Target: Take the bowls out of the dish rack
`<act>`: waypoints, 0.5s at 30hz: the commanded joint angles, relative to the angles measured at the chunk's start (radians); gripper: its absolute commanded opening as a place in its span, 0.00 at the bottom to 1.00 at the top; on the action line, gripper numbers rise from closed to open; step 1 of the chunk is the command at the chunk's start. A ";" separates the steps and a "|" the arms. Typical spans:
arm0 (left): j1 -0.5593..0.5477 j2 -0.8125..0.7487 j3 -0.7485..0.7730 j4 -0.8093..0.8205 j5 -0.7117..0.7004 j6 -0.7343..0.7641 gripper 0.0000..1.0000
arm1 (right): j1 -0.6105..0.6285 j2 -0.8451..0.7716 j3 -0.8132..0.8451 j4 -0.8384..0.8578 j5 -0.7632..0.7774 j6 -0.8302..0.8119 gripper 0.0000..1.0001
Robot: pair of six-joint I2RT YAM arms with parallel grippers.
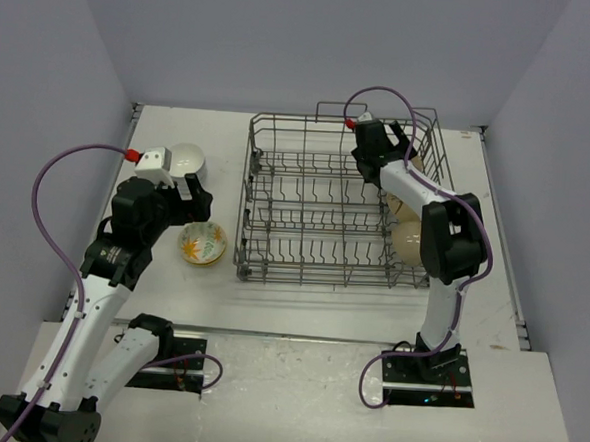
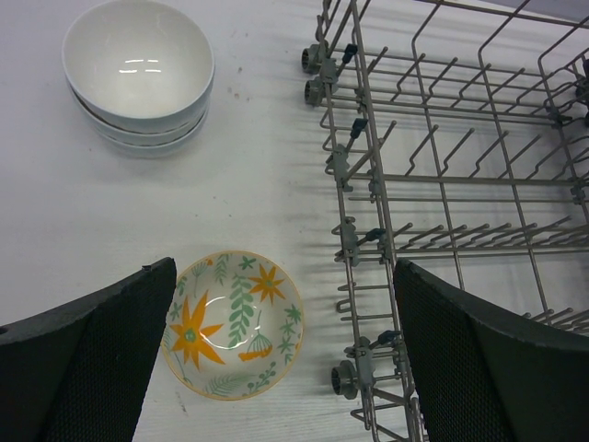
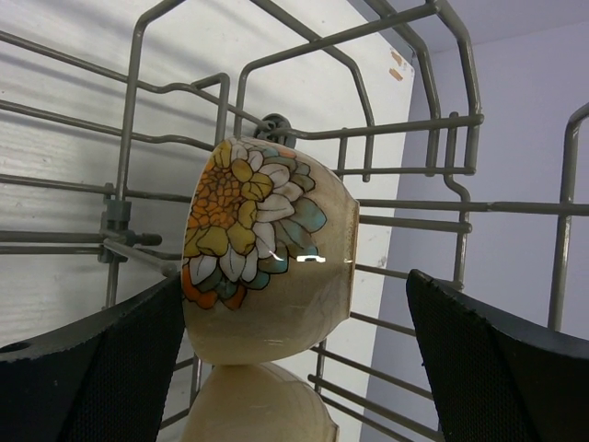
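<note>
My left gripper [image 2: 283,267] and right gripper [image 3: 294,281] gape wide, the right facing a beige flowered ceramic bowl [image 3: 267,249] in the grey wire rack [image 1: 306,207].

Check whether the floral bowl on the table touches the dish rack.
Apart: the left wrist view shows bare table between floral bowl and dish rack.

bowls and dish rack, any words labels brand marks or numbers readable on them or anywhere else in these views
No readable text in any view.
flowered bowl in the dish rack: painted flowers only, no words.
leaf-patterned bowl on the table: pattern only, no words.
stacked white bowls: plain, no mark visible.
</note>
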 commanded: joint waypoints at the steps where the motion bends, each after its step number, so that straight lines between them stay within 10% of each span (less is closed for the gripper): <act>1: -0.007 -0.014 -0.001 0.028 0.014 0.026 1.00 | -0.019 -0.013 -0.005 0.069 0.057 -0.025 0.98; 15: -0.013 -0.014 -0.004 0.031 0.027 0.029 1.00 | -0.029 -0.020 -0.030 0.148 0.091 -0.076 0.85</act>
